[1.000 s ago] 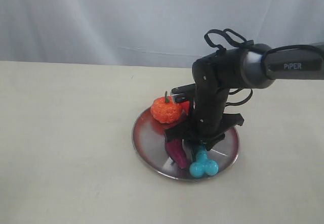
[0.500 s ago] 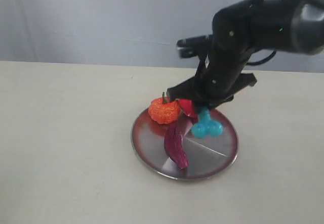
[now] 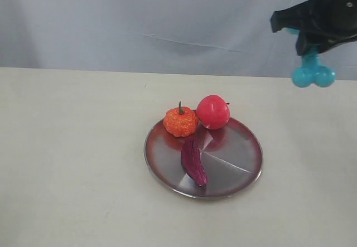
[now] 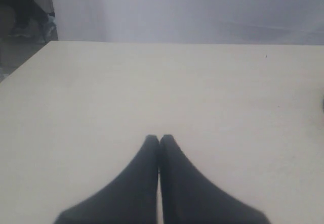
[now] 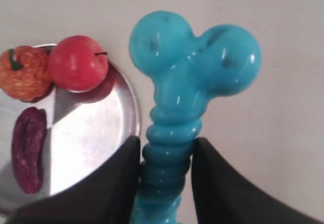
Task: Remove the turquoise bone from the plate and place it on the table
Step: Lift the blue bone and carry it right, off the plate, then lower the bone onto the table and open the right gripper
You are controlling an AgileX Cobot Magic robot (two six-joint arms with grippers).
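Note:
The turquoise bone (image 3: pixel 312 74) hangs high in the air at the upper right of the exterior view, well clear of the plate (image 3: pixel 240 163). My right gripper (image 5: pixel 166 150) is shut on the ribbed shaft of the bone (image 5: pixel 190 72), whose knobbed end points down toward the table (image 3: pixel 72 163). In the right wrist view the plate (image 5: pixel 96 143) lies below and to one side of the bone. My left gripper (image 4: pixel 159 139) is shut and empty over bare tabletop (image 4: pixel 167 82), and it does not show in the exterior view.
On the plate sit an orange pumpkin toy (image 3: pixel 181 121), a red apple (image 3: pixel 212 112) and a dark purple pod (image 3: pixel 193 161). A pale curtain (image 3: pixel 139 18) backs the table. Tabletop stretches to the right of the plate (image 3: pixel 312 163).
My right gripper has lifted the turquoise bone off the plate and carried it up and to the right. The red apple is now uncovered.

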